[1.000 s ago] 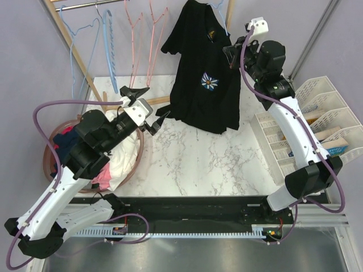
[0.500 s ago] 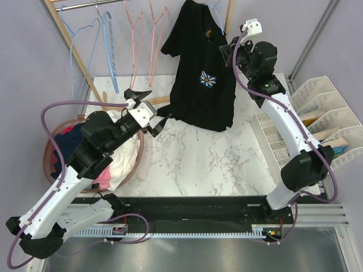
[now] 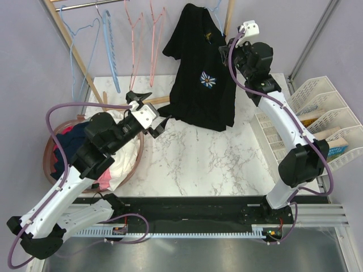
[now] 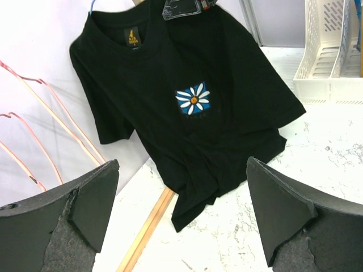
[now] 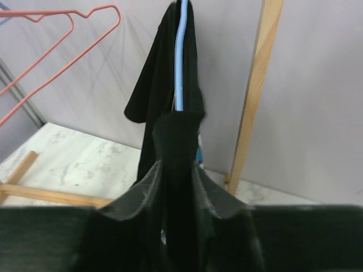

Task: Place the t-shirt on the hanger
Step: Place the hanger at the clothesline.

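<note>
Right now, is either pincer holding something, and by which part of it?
The right pincer is letting go of the t-shirt, at the shoulder, where the fabric covers the hanger. The left pincer is open and holds nothing.

No legible word, number or brand in any view.

t-shirt (image 4: 238,73), black:
- Small yellow emblem (image 4: 133,38) just below the collar. It shows a figure-like shape with a smudge of marks beneath, too small to read.
- Chest print (image 4: 194,99) is a white daisy with an orange centre on a blue square. It is a picture, not text. A faint mark just under the square may be lettering; cannot tell.
- In the top view the emblem shows only as a speck of colour, but the daisy is recognisable.
</note>
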You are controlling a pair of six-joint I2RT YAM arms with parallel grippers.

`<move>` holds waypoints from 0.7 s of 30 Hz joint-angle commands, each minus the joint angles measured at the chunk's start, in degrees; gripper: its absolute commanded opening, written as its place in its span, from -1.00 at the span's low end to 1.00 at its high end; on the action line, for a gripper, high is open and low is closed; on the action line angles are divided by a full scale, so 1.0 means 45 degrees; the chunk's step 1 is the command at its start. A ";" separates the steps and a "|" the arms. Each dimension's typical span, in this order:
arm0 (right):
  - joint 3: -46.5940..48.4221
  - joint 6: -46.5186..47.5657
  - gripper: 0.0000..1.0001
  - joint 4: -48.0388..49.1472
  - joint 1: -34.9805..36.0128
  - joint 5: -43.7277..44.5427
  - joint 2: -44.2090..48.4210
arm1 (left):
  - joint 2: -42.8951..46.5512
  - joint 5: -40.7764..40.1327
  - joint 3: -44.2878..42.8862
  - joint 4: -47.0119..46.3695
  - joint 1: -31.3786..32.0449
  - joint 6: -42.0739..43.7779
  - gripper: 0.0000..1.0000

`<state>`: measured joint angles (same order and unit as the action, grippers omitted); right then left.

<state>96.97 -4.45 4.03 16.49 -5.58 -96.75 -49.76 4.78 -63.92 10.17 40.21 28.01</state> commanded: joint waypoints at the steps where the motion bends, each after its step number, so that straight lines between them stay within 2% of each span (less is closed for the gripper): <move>1: -0.0083 0.0129 -0.18 0.1156 -0.0071 0.0089 0.0444 | 0.0022 -0.0123 0.0064 -0.0153 -0.0087 0.0065 0.99; 2: -0.0258 0.0148 0.13 0.0884 -0.0071 0.0011 0.0542 | 0.0003 -0.0201 0.0025 -0.0055 -0.0087 0.0007 0.99; 5: -0.0512 0.0265 0.55 0.0182 -0.0071 -0.0340 0.1010 | 0.0061 -0.0358 0.0083 0.0218 -0.0165 -0.0267 0.99; 10: -0.0961 0.1084 0.85 -0.1398 -0.0071 -0.1080 0.2571 | 0.0412 -0.0417 0.0259 0.0590 -0.0204 -0.0929 0.99; 11: -0.1233 0.1821 0.96 -0.1945 -0.0071 -0.1161 0.2884 | 0.0471 -0.0494 0.0279 0.0823 -0.0204 -0.1067 0.99; 15: -0.1704 0.3174 0.96 -0.3802 -0.0071 -0.1396 0.4542 | 0.0666 -0.0612 0.0396 0.1214 -0.0263 -0.1653 0.99; 20: -0.2602 0.4054 0.96 -0.6319 -0.0071 -0.1785 0.5620 | 0.0706 -0.0670 0.0513 0.1644 -0.0341 -0.2707 0.99; 21: -0.2719 0.4422 0.96 -0.6712 -0.0052 -0.2637 0.5814 | 0.0686 -0.0651 0.0513 0.1742 -0.0341 -0.2825 0.99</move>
<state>87.66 9.32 -14.96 16.23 -11.25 -72.84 -47.09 2.98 -62.13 16.19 39.05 21.23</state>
